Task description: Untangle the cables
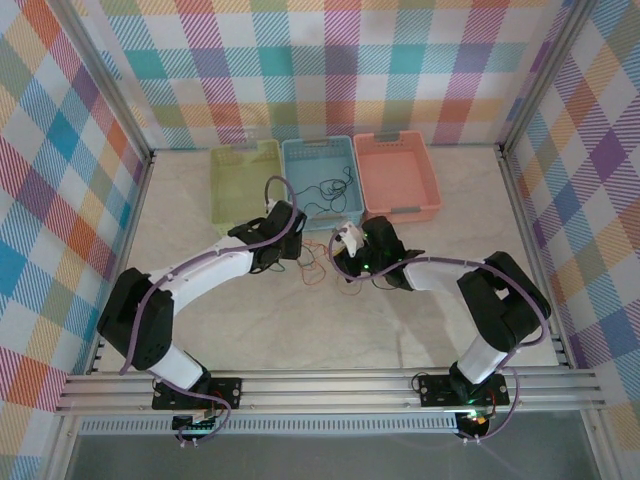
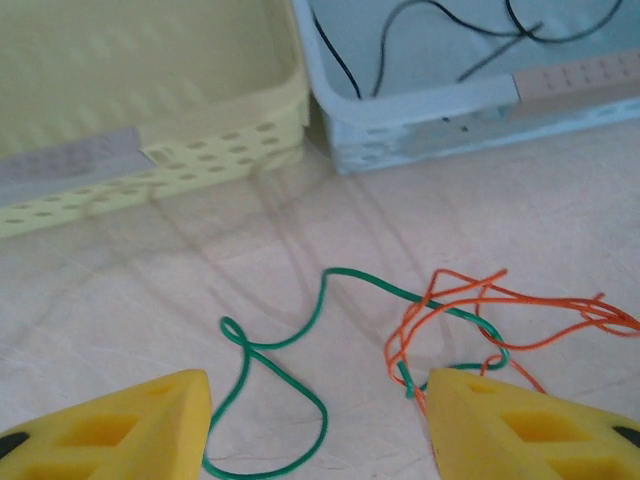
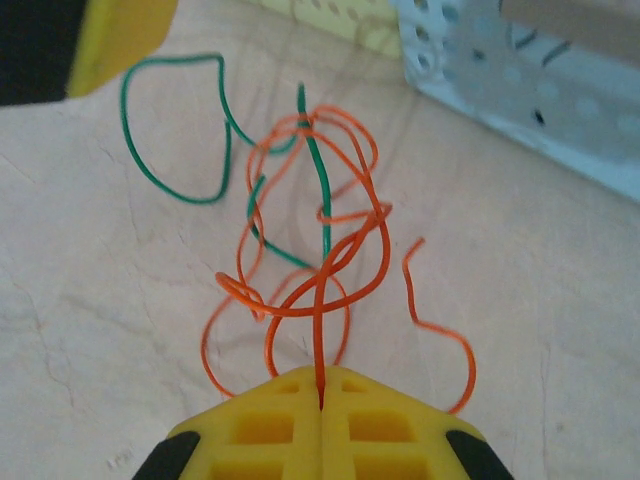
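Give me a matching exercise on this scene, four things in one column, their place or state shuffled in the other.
1 black cables
2 orange cable
3 green cable
4 left gripper

A pinched in the right gripper
B open, above the table
C inside the blue basket
D ungripped, looping across the table

Pairs: 1-C, 2-A, 3-D, 4-B

- Yellow basket [image 2: 200,150]: ahead of the left fingers [image 2: 110,425], to their left.
- Blue basket [image 2: 420,130]: ahead, to their right.
- Pink basket [image 1: 397,176]: beyond the right fingers [image 3: 270,430].
- Table [image 2: 120,290]: under both.
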You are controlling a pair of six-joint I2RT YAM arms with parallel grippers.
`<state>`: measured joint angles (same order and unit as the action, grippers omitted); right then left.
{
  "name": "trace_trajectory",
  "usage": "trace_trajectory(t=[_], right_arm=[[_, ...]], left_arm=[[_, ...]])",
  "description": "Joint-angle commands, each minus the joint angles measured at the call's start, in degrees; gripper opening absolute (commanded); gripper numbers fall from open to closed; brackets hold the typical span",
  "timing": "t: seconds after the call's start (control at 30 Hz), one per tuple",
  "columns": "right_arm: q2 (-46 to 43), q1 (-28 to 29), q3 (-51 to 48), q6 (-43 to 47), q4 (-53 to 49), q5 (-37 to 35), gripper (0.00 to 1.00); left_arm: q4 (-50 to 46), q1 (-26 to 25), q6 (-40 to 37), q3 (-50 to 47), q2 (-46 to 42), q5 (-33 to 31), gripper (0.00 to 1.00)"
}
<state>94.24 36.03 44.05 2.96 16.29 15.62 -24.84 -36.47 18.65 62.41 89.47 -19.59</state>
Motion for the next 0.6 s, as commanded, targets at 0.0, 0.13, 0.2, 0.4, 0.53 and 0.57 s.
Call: trace_trajectory(t=[0.0, 0.13, 0.2, 0.4, 0.53, 0.57], right_arm=[[-1.17, 0.35, -1.37, 1.63, 3.22, -2.38, 0.02], [-4.03, 0.36, -3.99, 1.26, 5.80, -4.64, 0.02], [-5.43, 0.29, -5.63, 0.62, 7.64, -6.58, 0.01], [-6.50, -0.02, -6.20, -0.81, 7.41, -10.26, 0.00], [-6.88, -0.34, -6.62, -1.52, 8.15, -10.26, 0.00], [-6.95, -0.39, -6.72, -1.63, 8.29, -10.34, 0.00]], left_arm=[[1.10, 0.96, -0.06, 1.81, 1.26, 5.27, 0.60], [0.59, 0.99, -0.37, 2.89, 2.45, 10.27, 0.63], [-0.36, 1.00, -0.42, 4.12, 3.79, 12.70, 0.65], [-3.65, 1.03, -0.42, 6.71, 6.18, 14.40, 0.70], [-7.51, 1.05, -1.00, 9.71, 9.15, 15.20, 0.72], [-8.70, 1.04, -1.12, 10.65, 10.16, 15.35, 0.72]])
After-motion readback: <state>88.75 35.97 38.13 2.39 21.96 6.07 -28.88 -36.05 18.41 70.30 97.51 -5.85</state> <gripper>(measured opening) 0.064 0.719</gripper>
